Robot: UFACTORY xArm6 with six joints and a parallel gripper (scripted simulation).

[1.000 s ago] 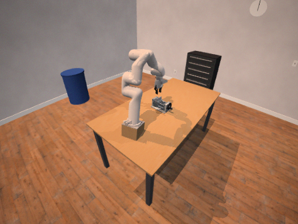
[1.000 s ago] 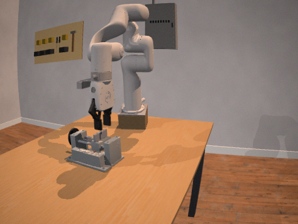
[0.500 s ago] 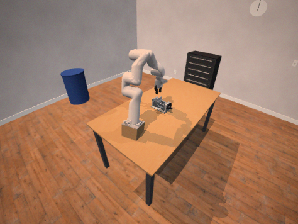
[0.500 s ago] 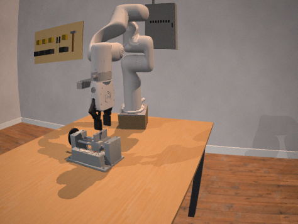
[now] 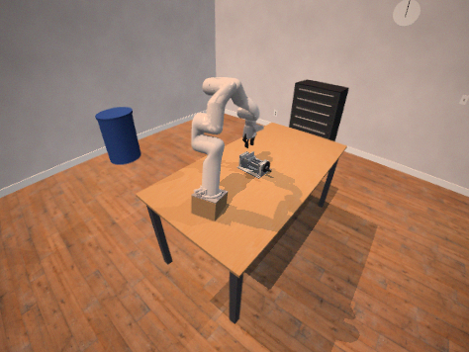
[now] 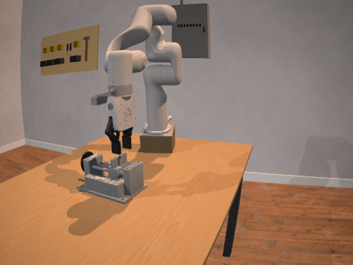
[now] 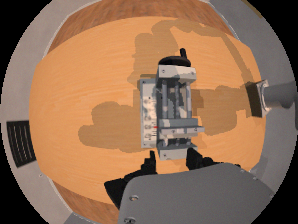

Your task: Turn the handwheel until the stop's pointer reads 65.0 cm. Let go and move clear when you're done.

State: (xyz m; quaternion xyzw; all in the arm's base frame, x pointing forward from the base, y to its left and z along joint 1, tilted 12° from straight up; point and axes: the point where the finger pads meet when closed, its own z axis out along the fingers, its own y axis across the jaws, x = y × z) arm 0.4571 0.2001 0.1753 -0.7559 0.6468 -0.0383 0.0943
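A small grey stop fixture (image 6: 112,178) sits on the wooden table; it also shows in the top view (image 5: 253,165) and in the wrist view (image 7: 169,115). Its black handwheel (image 6: 86,160) is at the fixture's far end, also seen in the top view (image 5: 267,167) and at the top of the fixture in the wrist view (image 7: 178,60). A small red pointer mark (image 7: 154,124) shows on the fixture's scale; the reading is too small to tell. My gripper (image 6: 118,145) (image 7: 170,158) hangs above the fixture, near the end opposite the handwheel, fingers pointing down, partly open and empty.
The arm's base stands on a brown block (image 6: 158,141) on the table behind the fixture. A black drawer cabinet (image 5: 317,108) stands past the table's far end and a blue barrel (image 5: 118,134) stands on the floor to the left.
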